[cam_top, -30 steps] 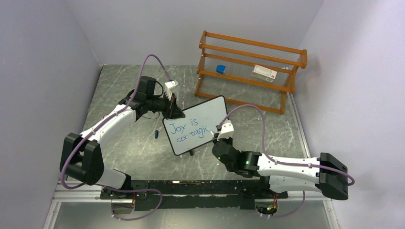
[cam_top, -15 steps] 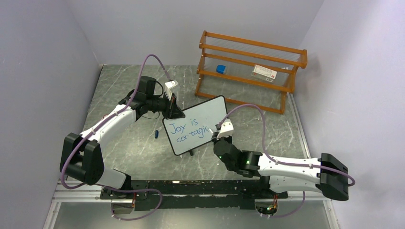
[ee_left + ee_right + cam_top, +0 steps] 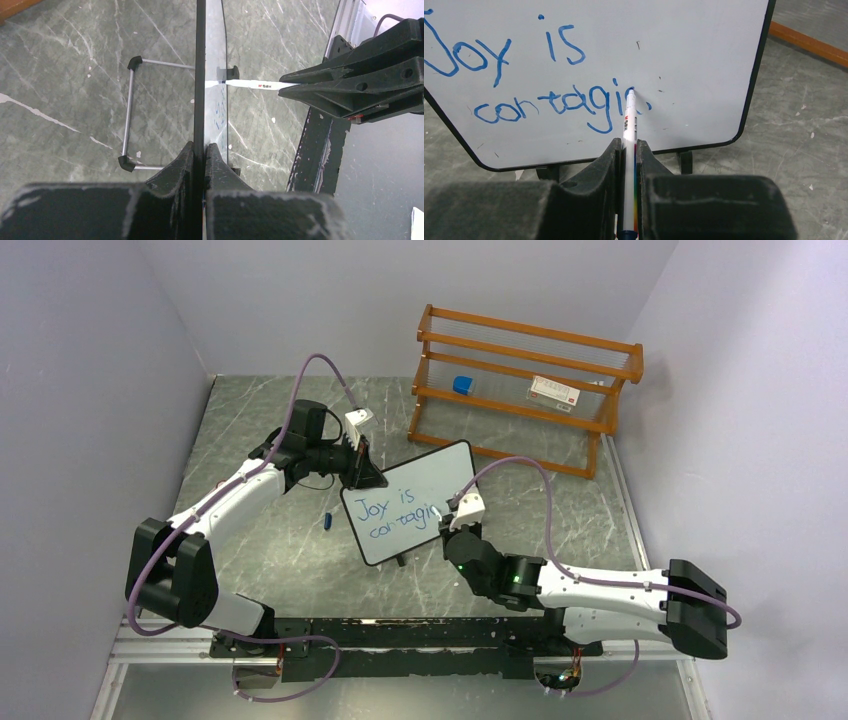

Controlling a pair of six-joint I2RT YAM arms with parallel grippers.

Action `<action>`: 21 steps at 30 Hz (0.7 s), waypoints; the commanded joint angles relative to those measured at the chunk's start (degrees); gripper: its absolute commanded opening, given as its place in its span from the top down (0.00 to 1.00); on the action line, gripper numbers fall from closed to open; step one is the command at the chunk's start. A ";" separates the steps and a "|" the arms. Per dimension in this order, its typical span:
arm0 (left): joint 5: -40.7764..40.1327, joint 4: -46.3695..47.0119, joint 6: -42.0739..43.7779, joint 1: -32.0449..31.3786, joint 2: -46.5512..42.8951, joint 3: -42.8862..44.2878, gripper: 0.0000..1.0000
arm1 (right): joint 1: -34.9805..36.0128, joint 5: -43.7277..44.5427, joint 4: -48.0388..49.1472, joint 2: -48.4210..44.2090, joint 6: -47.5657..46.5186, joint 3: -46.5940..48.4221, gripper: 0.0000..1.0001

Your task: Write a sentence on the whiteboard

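The whiteboard [image 3: 415, 480] stands tilted on its little black feet, mid-table. My left gripper [image 3: 364, 476] is shut on its upper left edge; in the left wrist view the fingers [image 3: 186, 157] pinch the black frame [image 3: 200, 75]. My right gripper [image 3: 628, 144] is shut on a white marker [image 3: 629, 125]. The marker's tip touches the whiteboard [image 3: 694, 55] just after the blue letters. The sentence [image 3: 549, 102] reads "Joy is" above "contagi", with a fresh curved stroke at the tip. From the top, the right gripper [image 3: 447, 523] is at the board's lower right.
An orange wooden rack [image 3: 520, 390] stands at the back right with a small blue item [image 3: 462, 385] and a white labelled box [image 3: 554, 390] on it. A small blue cap [image 3: 328, 520] lies on the table left of the board. Grey walls close in both sides.
My right gripper with the marker has shifted slightly left and up along the board's second line. The left arm and the board have stayed still.
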 commanded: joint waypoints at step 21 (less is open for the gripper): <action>-7.78 -3.99 4.49 0.16 2.44 -0.67 0.95 | -2.06 1.74 -3.91 -1.62 5.89 -1.05 1.00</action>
